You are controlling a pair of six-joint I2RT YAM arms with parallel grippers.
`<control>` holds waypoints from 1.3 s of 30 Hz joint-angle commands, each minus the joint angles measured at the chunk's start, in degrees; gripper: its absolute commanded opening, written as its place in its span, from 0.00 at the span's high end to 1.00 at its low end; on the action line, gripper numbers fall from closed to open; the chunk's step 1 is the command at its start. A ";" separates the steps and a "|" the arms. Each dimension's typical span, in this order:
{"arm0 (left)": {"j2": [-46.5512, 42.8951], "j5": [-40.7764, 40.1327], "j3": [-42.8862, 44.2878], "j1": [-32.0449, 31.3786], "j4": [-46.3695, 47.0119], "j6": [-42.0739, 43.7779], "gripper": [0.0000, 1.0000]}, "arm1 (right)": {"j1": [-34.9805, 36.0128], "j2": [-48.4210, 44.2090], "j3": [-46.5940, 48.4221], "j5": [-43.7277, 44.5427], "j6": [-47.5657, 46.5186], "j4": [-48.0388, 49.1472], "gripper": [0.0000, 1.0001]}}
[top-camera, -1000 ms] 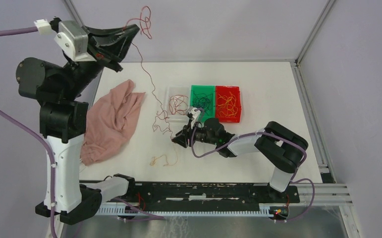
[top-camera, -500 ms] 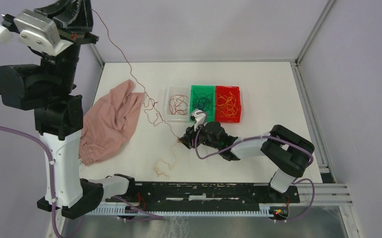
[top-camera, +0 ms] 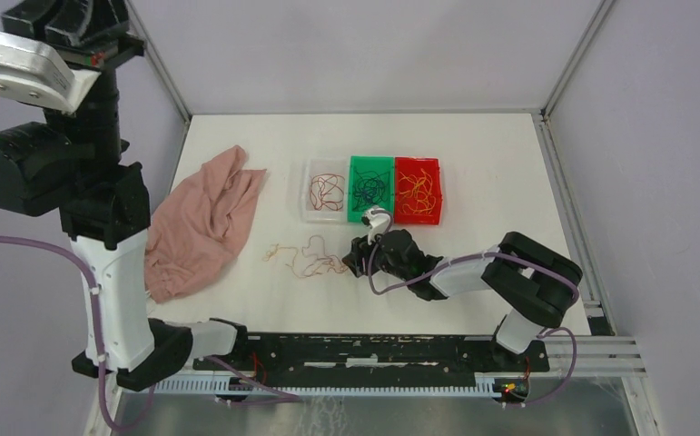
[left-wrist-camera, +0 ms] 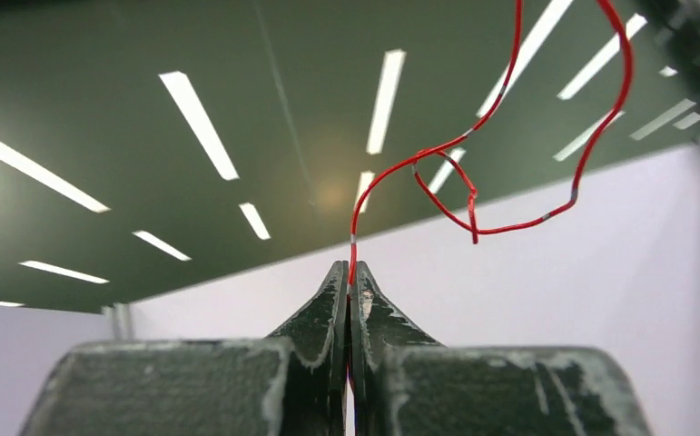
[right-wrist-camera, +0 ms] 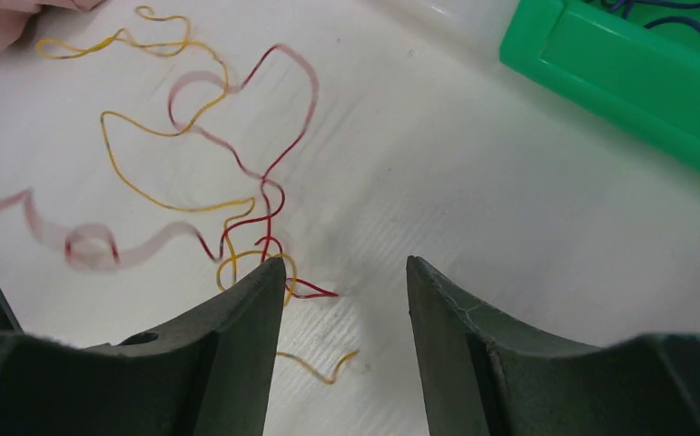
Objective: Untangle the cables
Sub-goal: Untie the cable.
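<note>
The left arm (top-camera: 101, 227) stands raised high over the far left corner of the white worktop (top-camera: 473, 163), and its wrist camera shows the left claw (left-wrist-camera: 350, 272) pinched tight on a single red cable (left-wrist-camera: 354, 227), which rises from the fingertips and curls in a loose loop against the ceiling lights. Low over the middle of the worktop, the right claw (top-camera: 357, 259) hangs with its jaws apart and nothing between them. Just left of it lies a tangle of red and yellow cables (top-camera: 314, 259); its nearest loops run in under one fingertip (right-wrist-camera: 269, 272), though contact is hard to judge. Beyond the claw, three small trays sit side by side: a clear tray (top-camera: 326, 218) with red cables, a green tray (top-camera: 370, 160) with dark ones and a red tray (top-camera: 437, 191) with yellow ones. A crumpled pink cloth (top-camera: 205, 218) lies at the left of the worktop.
</note>
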 commanded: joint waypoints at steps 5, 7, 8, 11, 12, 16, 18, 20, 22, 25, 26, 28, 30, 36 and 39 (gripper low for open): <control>-7.30 16.44 -18.05 -0.13 -9.42 -8.71 0.97 | 0.21 -11.32 0.84 0.21 -3.15 -0.07 0.41; -7.68 17.66 -20.43 -0.14 -12.53 -8.90 0.97 | 0.20 -12.93 0.87 -1.42 -3.07 -0.25 0.42; -7.95 18.29 -21.93 -0.09 -13.47 -8.90 0.97 | 0.25 -13.75 0.83 -2.24 -2.94 -0.47 0.43; -9.04 19.42 -27.62 -0.10 -13.58 -9.10 0.97 | 0.19 -16.61 -0.07 -3.20 -2.08 -2.00 0.44; -9.35 19.47 -29.31 -0.09 -13.41 -9.32 0.97 | 0.19 -17.77 -0.55 -2.76 -1.85 -2.83 0.44; -9.66 20.32 -35.64 -0.13 -12.79 -11.01 0.97 | 0.02 -23.81 -2.87 0.40 -1.38 -6.50 0.40; -9.48 20.74 -38.53 -0.14 -12.03 -12.35 0.97 | -0.43 -27.03 -3.10 2.03 -1.74 -9.05 0.38; -8.68 21.37 -40.13 -0.13 -11.86 -13.46 0.97 | -1.34 -29.63 -2.77 2.95 -2.30 -11.08 0.37; -7.75 21.65 -41.55 -0.18 -11.32 -14.40 0.97 | -2.49 -31.50 -2.08 3.66 -2.81 -12.85 0.37; -6.18 21.99 -43.64 -0.13 -10.24 -15.04 0.97 | -4.37 -33.28 -0.95 4.09 -3.51 -15.09 0.37; -5.67 22.05 -44.21 -0.14 -9.82 -15.25 0.97 | -5.09 -33.59 -0.65 3.91 -3.64 -15.42 0.37; -4.48 22.44 -45.18 -0.14 -9.14 -15.33 0.97 | -6.38 -34.08 -0.22 3.67 -3.92 -15.99 0.38; -2.75 23.11 -45.61 -0.16 -8.78 -15.06 0.97 | -7.71 -34.59 0.05 3.47 -4.19 -16.62 0.38; 3.63 24.68 -44.80 -0.19 -5.81 -14.94 0.97 | -11.52 -36.43 -0.89 2.25 -3.41 -16.81 0.39; 7.52 24.74 -43.48 -0.29 -4.83 -16.10 0.97 | -13.00 -37.14 -1.35 1.86 -3.32 -16.78 0.39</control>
